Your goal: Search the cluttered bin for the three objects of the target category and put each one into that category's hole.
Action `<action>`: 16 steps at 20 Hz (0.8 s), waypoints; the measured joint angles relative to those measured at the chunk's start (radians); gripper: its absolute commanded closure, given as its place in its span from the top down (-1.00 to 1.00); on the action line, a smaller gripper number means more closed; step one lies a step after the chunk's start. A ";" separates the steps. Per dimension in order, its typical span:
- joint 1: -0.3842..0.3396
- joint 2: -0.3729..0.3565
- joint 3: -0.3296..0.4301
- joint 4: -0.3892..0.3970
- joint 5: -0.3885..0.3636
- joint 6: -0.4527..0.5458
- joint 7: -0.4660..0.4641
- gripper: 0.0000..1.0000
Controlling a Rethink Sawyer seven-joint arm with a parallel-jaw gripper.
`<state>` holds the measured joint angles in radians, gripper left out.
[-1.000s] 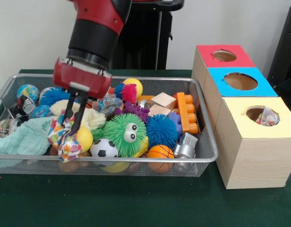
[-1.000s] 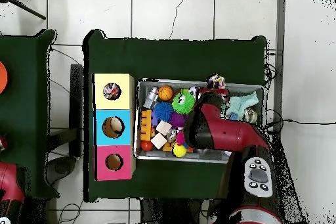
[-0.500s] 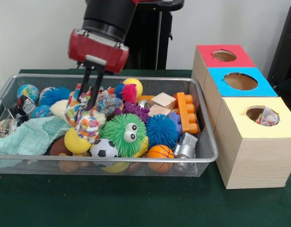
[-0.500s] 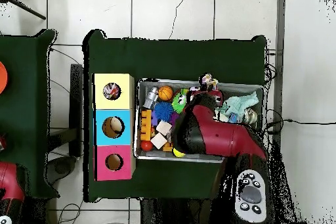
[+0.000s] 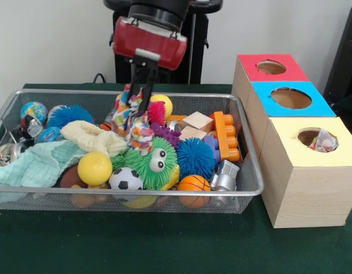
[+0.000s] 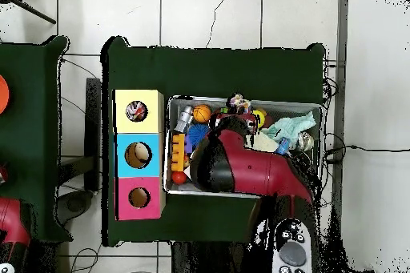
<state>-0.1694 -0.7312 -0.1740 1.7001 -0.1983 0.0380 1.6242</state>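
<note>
Patterned cloth now higher, in gripper.

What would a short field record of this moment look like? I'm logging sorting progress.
gripper: red-housed gripper, jaws shut on printed cloth, above the bin
held item: white fabric cloth with bright printed patches, hanging over the toys
bin: silver wire mesh basket, full of balls, blocks, cloths
target: round hole in yellow-panelled wooden box, a cloth already showing inside
other cloth: pale green cloth, at bin's end farthest from the boxes
</note>
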 measured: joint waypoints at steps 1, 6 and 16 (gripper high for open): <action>-0.002 -0.009 0.008 0.009 0.010 0.012 0.000 -1.00; 0.001 -0.054 0.048 0.060 0.071 0.079 0.000 -1.00; 0.017 -0.110 0.108 0.082 0.166 0.181 0.000 -1.00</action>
<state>-0.1529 -0.8410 -0.0661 1.7818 -0.0320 0.2188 1.6242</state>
